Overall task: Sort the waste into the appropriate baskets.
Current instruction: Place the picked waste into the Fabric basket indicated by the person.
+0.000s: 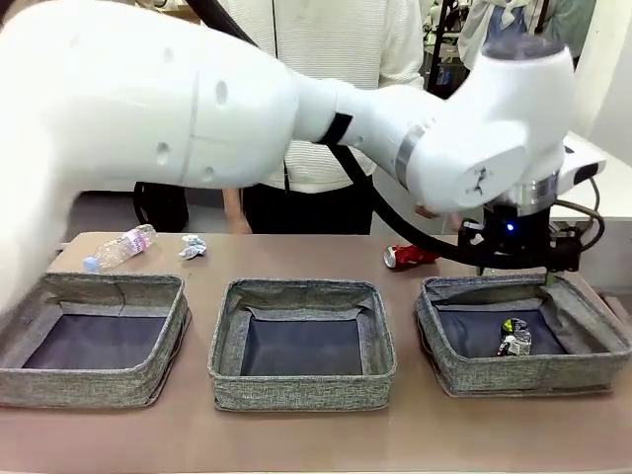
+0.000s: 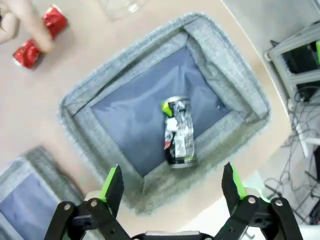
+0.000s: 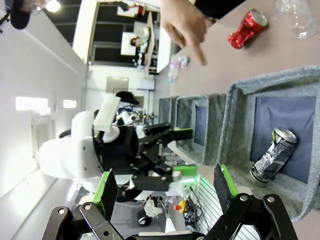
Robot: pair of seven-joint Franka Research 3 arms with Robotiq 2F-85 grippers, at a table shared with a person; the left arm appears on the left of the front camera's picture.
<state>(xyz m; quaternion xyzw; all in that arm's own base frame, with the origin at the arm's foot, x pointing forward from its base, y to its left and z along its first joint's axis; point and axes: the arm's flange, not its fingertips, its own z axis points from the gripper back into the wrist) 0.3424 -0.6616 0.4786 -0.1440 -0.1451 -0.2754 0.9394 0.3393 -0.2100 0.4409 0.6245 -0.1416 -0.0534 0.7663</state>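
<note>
Sorting was judged partly done: a crushed silver can (image 1: 514,337) lay on its side on the floor of the right basket (image 1: 449,367), near the front wall, so it counted as placed. The left gripper (image 2: 172,172) was held above that basket, jaws spread wide with nothing between them and the silver can directly below. The right gripper (image 3: 165,175) was likewise wide and empty, held off beside the right basket. A red can (image 1: 409,257) lay on the table just behind that basket. A person's hand (image 3: 185,22) was held close to it with a finger out, perhaps to mark it as next. A bottle (image 1: 120,248) and a paper wad (image 1: 193,246) lay behind the left basket (image 1: 89,387), which held nothing, as did the middle basket (image 1: 301,393). No brand or writing could be read on either can or on the bottle's pale label.
</note>
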